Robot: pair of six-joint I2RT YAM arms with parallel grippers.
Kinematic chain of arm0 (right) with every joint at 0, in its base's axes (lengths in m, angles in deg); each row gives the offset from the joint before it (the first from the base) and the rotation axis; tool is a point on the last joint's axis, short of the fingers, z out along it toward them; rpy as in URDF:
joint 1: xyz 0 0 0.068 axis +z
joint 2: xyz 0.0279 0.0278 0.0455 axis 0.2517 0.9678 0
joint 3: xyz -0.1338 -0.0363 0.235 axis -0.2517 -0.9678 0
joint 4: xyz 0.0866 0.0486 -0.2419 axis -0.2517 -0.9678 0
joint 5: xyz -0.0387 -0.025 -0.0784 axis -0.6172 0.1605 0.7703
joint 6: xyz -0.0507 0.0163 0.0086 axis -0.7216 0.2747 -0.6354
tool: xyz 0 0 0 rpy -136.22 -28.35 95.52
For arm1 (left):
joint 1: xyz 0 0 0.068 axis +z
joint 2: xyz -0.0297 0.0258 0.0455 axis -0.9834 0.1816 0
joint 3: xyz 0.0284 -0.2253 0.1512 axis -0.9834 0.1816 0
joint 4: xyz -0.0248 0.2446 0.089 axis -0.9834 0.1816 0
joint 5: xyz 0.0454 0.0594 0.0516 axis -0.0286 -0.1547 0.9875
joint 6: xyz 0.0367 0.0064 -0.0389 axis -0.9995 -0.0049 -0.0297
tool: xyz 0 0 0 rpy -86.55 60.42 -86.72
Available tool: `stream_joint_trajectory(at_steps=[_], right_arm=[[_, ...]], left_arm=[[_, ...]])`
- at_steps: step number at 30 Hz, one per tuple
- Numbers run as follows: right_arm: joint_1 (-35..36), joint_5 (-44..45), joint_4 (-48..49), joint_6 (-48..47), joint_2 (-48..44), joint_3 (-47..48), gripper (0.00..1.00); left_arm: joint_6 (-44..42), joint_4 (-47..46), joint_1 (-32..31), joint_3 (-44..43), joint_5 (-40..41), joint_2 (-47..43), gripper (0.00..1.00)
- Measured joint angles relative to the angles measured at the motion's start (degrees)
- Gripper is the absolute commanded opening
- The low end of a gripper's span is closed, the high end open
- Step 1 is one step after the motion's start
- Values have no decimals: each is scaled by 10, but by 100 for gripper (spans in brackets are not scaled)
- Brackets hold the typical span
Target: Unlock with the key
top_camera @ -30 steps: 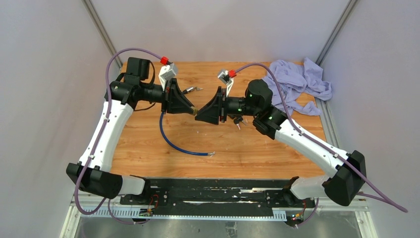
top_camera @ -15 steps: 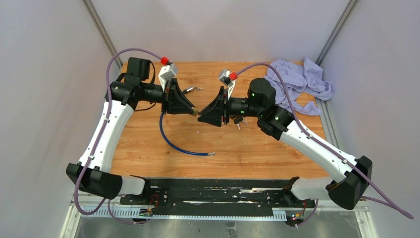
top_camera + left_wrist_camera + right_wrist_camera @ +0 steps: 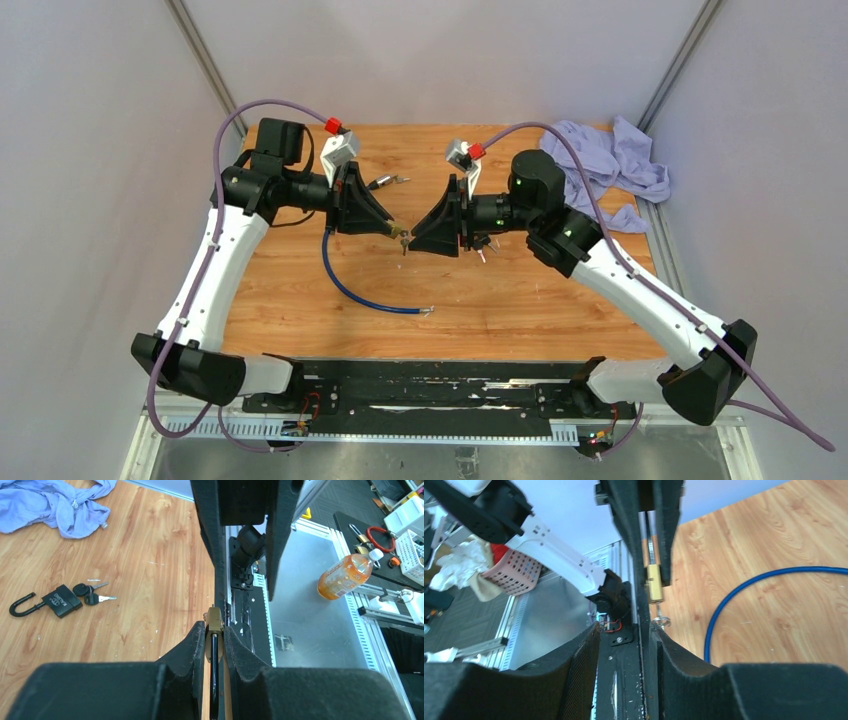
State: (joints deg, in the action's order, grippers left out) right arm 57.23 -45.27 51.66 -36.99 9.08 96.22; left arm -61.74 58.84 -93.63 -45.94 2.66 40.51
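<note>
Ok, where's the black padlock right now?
Left wrist view, frame left: the black padlock lies flat on the wooden table, its keys beside it, below the crumpled blue cloth.

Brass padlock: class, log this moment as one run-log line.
left claw: shut on brass padlock | right claw: open | key: hanging from padlock

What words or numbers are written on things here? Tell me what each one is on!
Black padlock: white writing on its body, too blurred to read.
Orange bottle: label too small to read.
No other writing shows, so nothing here can be read for sure.
</note>
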Motion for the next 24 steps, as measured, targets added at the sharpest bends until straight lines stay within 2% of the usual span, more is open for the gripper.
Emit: stream_joint_trajectory(at_steps=[6,11,20,24], right_arm=[[-12,58,24,14,2,-3,44],[-12,71,86,43,15,-19,44],[-12,31,183,119,60,-35,34],[-9,18,212,147,69,-43,19]], left_arm=[[6,0,0,0,-9,0,0],[12,0,0,0,-15,0,0],[19,2,0,-6,-4,4,0],[25,2,0,-9,6,7,0]])
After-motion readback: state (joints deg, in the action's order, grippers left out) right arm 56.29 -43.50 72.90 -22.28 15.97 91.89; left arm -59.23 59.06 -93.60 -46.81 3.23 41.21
